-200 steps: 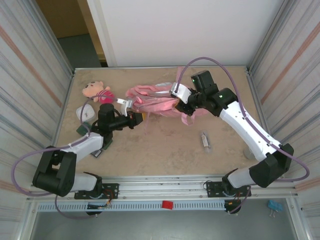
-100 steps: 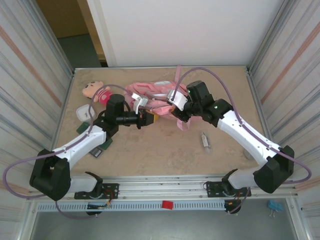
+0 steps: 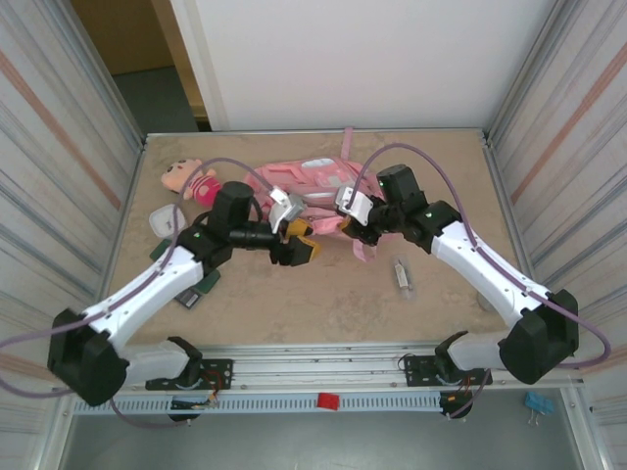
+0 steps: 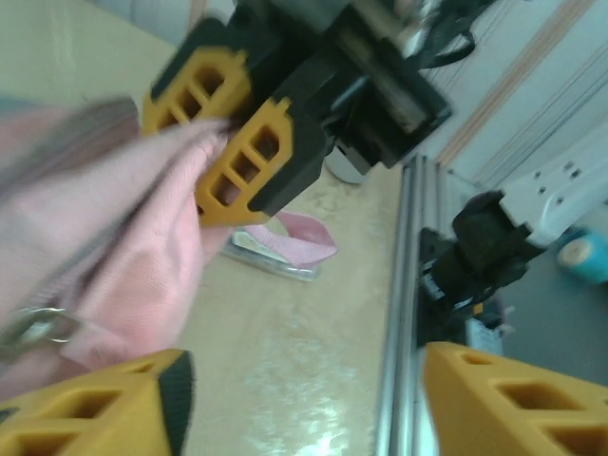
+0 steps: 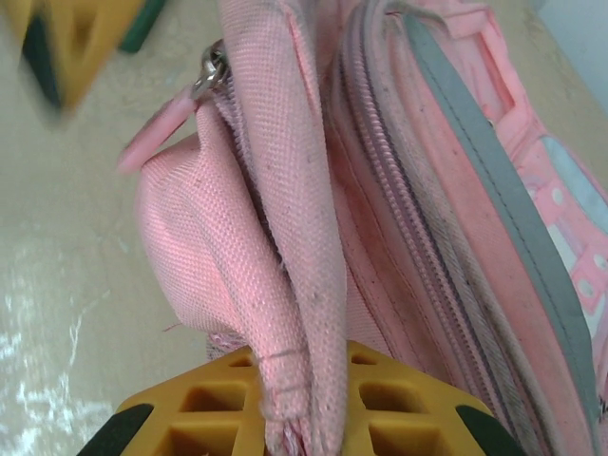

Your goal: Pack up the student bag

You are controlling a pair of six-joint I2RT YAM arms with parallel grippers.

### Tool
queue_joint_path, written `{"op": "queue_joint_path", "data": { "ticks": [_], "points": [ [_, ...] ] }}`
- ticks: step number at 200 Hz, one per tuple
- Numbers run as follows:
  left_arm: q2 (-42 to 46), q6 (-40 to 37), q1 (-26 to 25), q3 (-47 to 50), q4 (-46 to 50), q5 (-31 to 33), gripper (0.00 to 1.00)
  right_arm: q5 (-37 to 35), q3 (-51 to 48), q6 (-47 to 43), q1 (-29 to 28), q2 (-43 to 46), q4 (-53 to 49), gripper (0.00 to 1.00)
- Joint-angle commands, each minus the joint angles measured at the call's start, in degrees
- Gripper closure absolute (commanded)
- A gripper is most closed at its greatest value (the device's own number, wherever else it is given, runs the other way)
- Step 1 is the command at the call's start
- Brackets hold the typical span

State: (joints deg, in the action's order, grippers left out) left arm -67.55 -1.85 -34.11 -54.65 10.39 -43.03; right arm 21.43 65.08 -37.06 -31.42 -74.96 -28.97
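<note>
My right gripper (image 5: 296, 410) is clamped on a fold of the student bag (image 3: 315, 188). Its yellow, lattice-ribbed fingers (image 5: 223, 404) press together from both sides, with the doubled pink cloth running down between them. My left gripper (image 4: 304, 408) stands wide apart with nothing between its fingers. It sits at the bag's near edge, and one yellow finger (image 4: 90, 399) lies just under a loose bulge of the fabric. I cannot tell whether that finger touches the bulge.

The bag is held up at its near side over the far middle of the table (image 3: 323, 304), between the two grippers. Its cloth is a coarse, visibly woven pink textile, soft enough to crease and sag where it is pinched. Curved zipper tracks (image 5: 380, 199) run along the pockets beside a smooth grey trim band (image 5: 494, 180). A small metal zipper pull (image 5: 211, 65) carries a rounded pink tab (image 5: 157, 133). A pink strap loop (image 3: 363, 249) trails off the bag's near side.

Left of the bag, a little apart from it, lies a plush doll (image 3: 189, 179) with a tan head and a pink body. Nearer my right arm, a small, slim pale packet (image 3: 402, 273) lies on the tabletop, which is beige, mottled like stone and faintly glossy.
</note>
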Motion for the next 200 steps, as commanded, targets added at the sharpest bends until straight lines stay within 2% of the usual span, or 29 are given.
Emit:
{"op": "queue_joint_path", "data": {
  "ticks": [1, 22, 38, 67, 109, 142, 161, 183, 192, 200],
  "points": [
    [6.62, -13.13, 0.77, -1.08, 9.87, 8.05, 0.21, 7.37, -0.11, -13.34, 0.38, 2.8, 0.12, 1.0],
    [10.66, -22.76, 1.17, 0.13, 13.56, 14.37, 0.12, 10.71, 0.42, -20.4, 1.69, 2.66, -3.14, 1.0],
    [12.14, -27.52, 2.52, 1.19, 13.49, 15.78, 0.07, 13.52, 1.53, -24.39, 2.95, 2.28, -5.26, 1.0],
    [9.89, -32.16, 6.75, 1.69, 11.76, 11.24, 0.05, 14.51, 2.62, -29.05, 3.46, 1.81, -7.42, 1.0],
    [1.62, -34.53, 6.41, -0.85, 8.83, 5.72, 0.01, 17.57, 2.93, -31.05, 3.47, 1.4, -9.34, 1.0],
    [-3.12, -37.15, 4.38, -2.0, 5.62, 5.34, 0.01, 18.2, 2.96, -31.26, 3.47, 1.22, -10.13, 1.0],
    [-5.65, -38.59, 3.64, -2.73, 5.27, 5.85, 0.03, 18.78, 3.14, -31.63, 3.43, 0.98, -10.57, 1.0],
    [-7.4, -37.99, 3.22, -2.3, 2.17, 5.58, 0.11, 18.85, 3.35, -31.81, 3.52, 0.7, -10.76, 1.0],
    [-7.86, -37.67, 2.86, -2.06, 1.19, 4.69, 0.17, 18.71, 3.36, -31.84, 3.56, 0.57, -10.71, 0.99],
    [-8.14, -37.32, 2.58, -1.94, 0.57, 3.71, 0.26, 18.58, 3.39, -31.81, 3.64, 0.56, -10.74, 0.99]
  ]
}}
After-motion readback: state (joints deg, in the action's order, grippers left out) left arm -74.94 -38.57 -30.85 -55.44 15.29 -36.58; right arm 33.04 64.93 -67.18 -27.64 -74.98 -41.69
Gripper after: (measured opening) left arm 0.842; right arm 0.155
